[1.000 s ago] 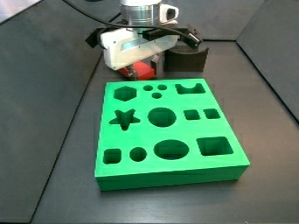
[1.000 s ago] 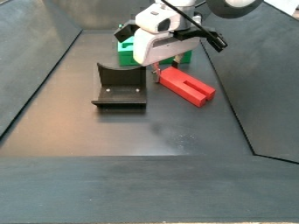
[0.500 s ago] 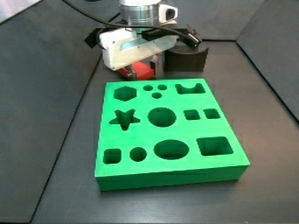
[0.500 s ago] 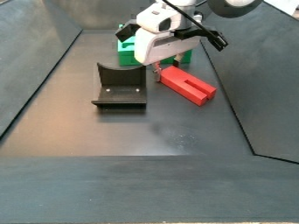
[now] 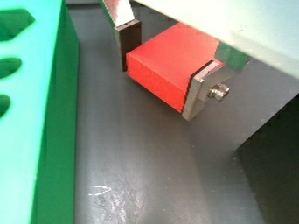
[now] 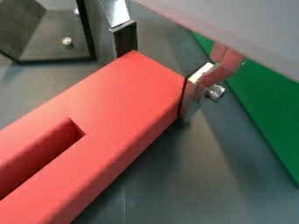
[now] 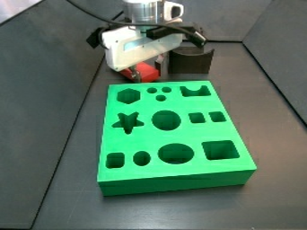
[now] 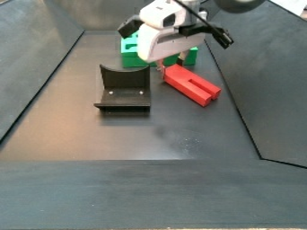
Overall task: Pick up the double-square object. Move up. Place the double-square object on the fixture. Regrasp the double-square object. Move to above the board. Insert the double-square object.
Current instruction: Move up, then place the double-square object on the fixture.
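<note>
1. The fixture (image 8: 122, 90) stands on the dark floor, apart from the double-square object (image 8: 189, 84) to its right.
2. The tool (image 6: 159, 59) is down at the solid end of the double-square object (image 5: 170, 63), its silver fingers (image 5: 204, 89) flat against both sides (pads touching), closed on it; the block is just off the floor (image 5: 152, 157).
3. The board (image 7: 174, 133) lies just beside the block, its near end behind the tool (image 8: 162, 56).
</note>
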### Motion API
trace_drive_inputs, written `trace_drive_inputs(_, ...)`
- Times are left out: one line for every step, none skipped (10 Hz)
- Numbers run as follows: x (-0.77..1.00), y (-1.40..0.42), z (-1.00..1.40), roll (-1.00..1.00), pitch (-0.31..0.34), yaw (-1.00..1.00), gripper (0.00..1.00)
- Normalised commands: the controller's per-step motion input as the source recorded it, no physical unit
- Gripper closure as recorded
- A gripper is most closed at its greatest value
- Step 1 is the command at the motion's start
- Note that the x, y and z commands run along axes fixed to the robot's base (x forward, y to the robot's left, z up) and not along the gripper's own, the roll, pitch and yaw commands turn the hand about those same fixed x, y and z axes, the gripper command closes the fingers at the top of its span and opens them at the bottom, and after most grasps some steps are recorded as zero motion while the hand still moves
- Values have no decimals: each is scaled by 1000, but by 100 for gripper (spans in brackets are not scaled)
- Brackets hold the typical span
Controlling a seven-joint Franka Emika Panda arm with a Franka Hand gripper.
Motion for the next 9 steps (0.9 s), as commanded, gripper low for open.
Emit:
trace_drive_inputs(-46,23,709,4,43,24,100)
trace_drive_inputs(-32,16,593,2,53,22,100)
trace_drive_inputs(-22,8,407,0,54,19,100)
trace_drive_inputs(-19,5,254,-3,53,17,100)
trace_drive_inputs(0,0,1000,0,0,0,100)
trace_drive_inputs(-2,-1,1000,-2,-1,0,100)
trace_drive_inputs(-10,-1,1000,-3,10,0,100)
trace_drive_inputs(-16,-2,1000,-5,18,0,100)
trace_drive_inputs(-18,-3,1000,-6,26,1,100)
